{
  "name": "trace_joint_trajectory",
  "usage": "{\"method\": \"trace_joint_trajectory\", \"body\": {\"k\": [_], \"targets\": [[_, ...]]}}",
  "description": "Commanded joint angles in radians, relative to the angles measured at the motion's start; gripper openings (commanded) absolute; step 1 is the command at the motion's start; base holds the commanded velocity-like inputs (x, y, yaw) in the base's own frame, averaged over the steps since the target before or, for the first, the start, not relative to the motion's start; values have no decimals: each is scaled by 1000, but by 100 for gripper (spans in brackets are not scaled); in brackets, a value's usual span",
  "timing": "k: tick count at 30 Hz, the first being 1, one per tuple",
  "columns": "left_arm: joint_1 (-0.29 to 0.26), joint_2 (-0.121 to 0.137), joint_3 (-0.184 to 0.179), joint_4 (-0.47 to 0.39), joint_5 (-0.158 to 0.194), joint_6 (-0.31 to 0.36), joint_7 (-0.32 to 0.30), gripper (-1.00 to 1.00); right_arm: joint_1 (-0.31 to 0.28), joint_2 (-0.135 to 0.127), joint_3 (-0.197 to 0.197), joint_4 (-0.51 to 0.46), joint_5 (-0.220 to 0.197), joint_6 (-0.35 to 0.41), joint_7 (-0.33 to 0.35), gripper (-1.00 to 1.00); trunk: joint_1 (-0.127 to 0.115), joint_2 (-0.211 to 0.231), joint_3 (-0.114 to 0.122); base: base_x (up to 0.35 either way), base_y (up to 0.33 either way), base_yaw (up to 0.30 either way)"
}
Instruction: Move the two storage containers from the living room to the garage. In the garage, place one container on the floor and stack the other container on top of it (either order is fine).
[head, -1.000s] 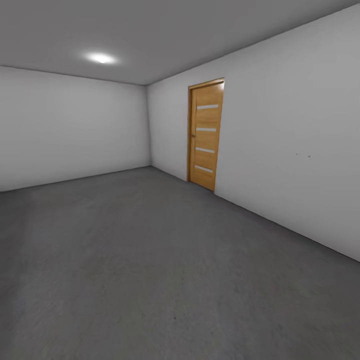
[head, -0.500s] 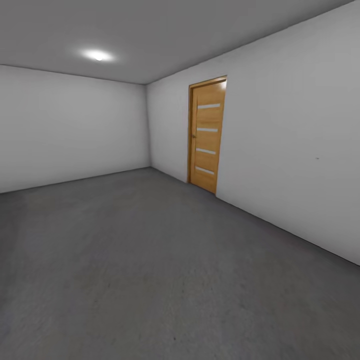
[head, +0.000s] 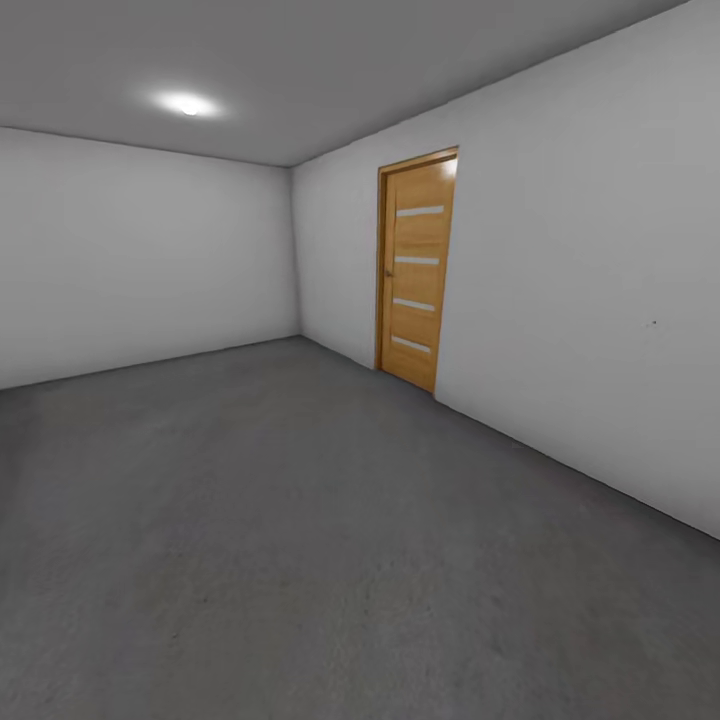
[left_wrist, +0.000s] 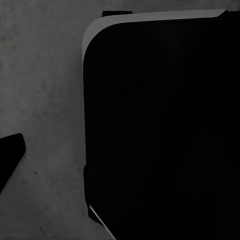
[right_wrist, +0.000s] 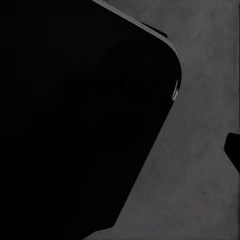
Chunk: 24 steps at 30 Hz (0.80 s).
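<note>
Bare garage — grey floor (head: 300, 520), white walls, one wooden door (head: 415, 270).

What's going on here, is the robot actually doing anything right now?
Nothing is being handled at this moment. The head view looks across a bare room with a dark grey concrete floor, plain grey-white walls, and a closed wooden door in the right-hand wall, lit by a ceiling light. It looks like the garage. Both wrist views look down at that concrete past a large black body, probably part of the robot itself. No orange-red containers are in sight, so the robot seems to be in transit.
</note>
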Motion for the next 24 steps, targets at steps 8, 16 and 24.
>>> {"method": "trace_joint_trajectory", "body": {"k": [8, 16, 24], "targets": [[0, 0, -1, -1, 1, 5, -1, 100, 0, 0, 8, 0, -9, -3, 0, 100, 1, 0, -1, 322, 0, 0], [0, 0, -1, -1, 1, 1, -1, 100, 0, 2, 8, 0, -12, -2, -1, 100, 1, 0, -1, 322, 0, 0], [0, 0, 0, -2, 1, 0, 0, 100, 0, 1, 8, 0, -12, -4, -1, 100, 1, 0, -1, 322, 0, 0]]}}
